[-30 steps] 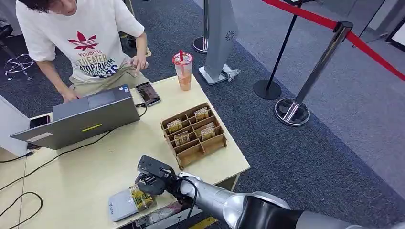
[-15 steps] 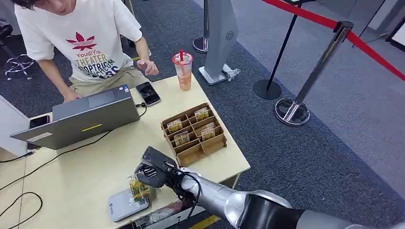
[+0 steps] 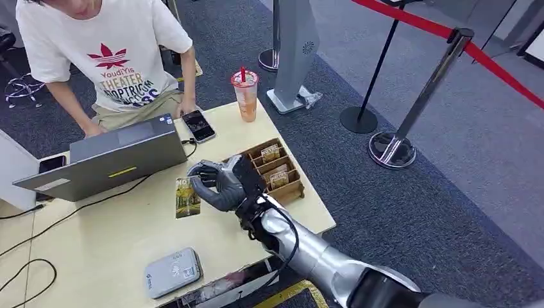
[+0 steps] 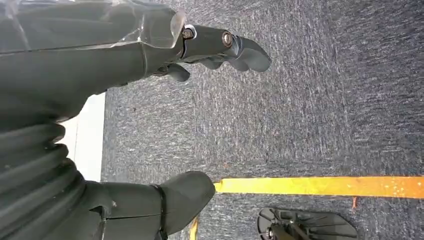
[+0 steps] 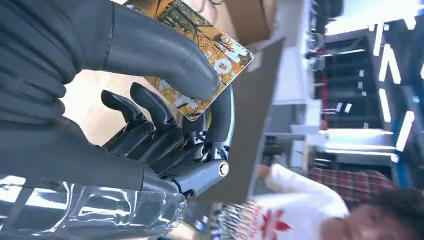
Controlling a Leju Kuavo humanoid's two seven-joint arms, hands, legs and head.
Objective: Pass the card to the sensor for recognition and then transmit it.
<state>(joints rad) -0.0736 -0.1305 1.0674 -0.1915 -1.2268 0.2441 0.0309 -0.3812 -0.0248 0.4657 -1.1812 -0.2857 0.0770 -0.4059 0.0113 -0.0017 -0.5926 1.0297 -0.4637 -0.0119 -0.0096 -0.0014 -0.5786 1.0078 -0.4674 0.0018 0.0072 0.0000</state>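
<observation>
Card (image 3: 187, 197) is pinched in our right hand (image 3: 221, 183), thumb on one face, fingers (image 5: 150, 107) behind, hanging above the surface (image 3: 115, 224) between laptop (image 3: 109, 160) and sensor (image 3: 172, 272). We judge it light, thin, stiff and slick, so we grip the short edge, thumb on the printed face. Long axis runs roughly vertical in the head view, free end down. Left hand (image 4: 220, 47) hangs over the floor, fingers apart, holding nothing.
</observation>
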